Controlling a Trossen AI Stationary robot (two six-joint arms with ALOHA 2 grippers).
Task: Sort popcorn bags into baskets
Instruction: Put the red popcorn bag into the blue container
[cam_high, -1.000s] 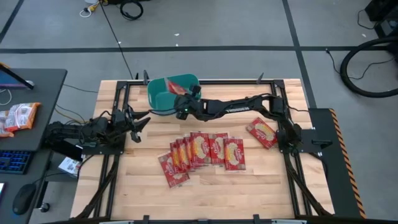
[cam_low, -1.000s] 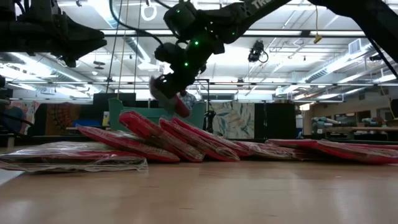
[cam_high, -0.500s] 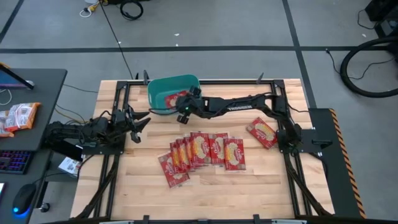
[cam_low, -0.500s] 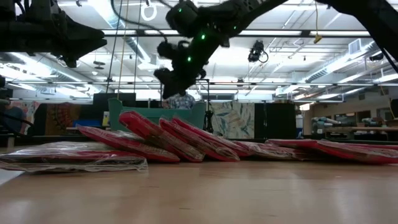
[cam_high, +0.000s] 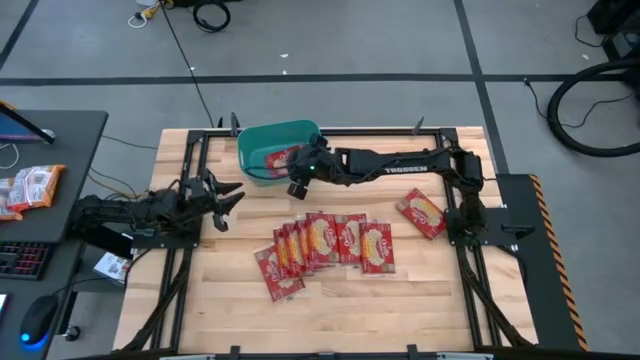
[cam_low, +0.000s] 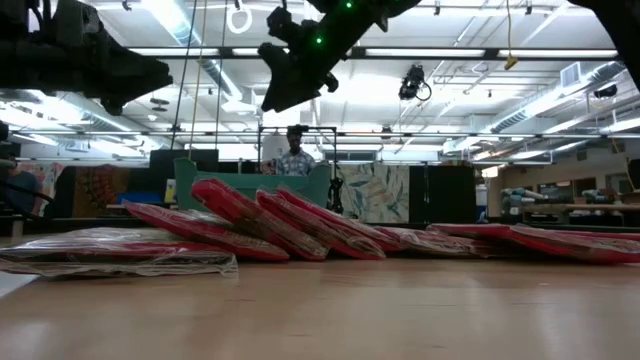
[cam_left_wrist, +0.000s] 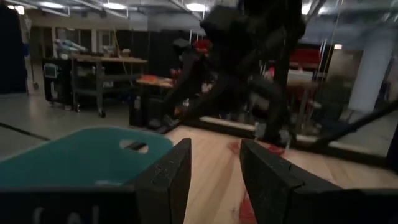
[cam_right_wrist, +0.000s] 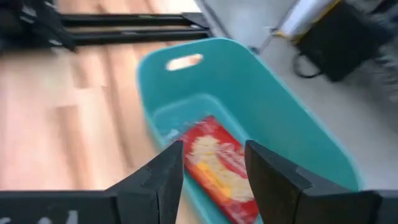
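A teal basket stands at the table's far edge, left of the middle. One red popcorn bag lies flat on its floor, also seen from above as bag. My right gripper hovers open above the basket's near right corner with nothing between its fingers. Several overlapping popcorn bags lie in a row at the table's middle, and a single bag lies to their right. My left gripper waits open at the table's left, pointing toward the basket.
Black frame rails run along the table's edges. A side desk on the left holds orange-and-white snack packets. A person stands beyond the table's far edge. Bare wood lies near the front edge.
My right gripper has opened and let go of the popcorn bag, which has dropped into the basket and lies flat. The gripper has then risen and drawn back a little toward the table's near edge.
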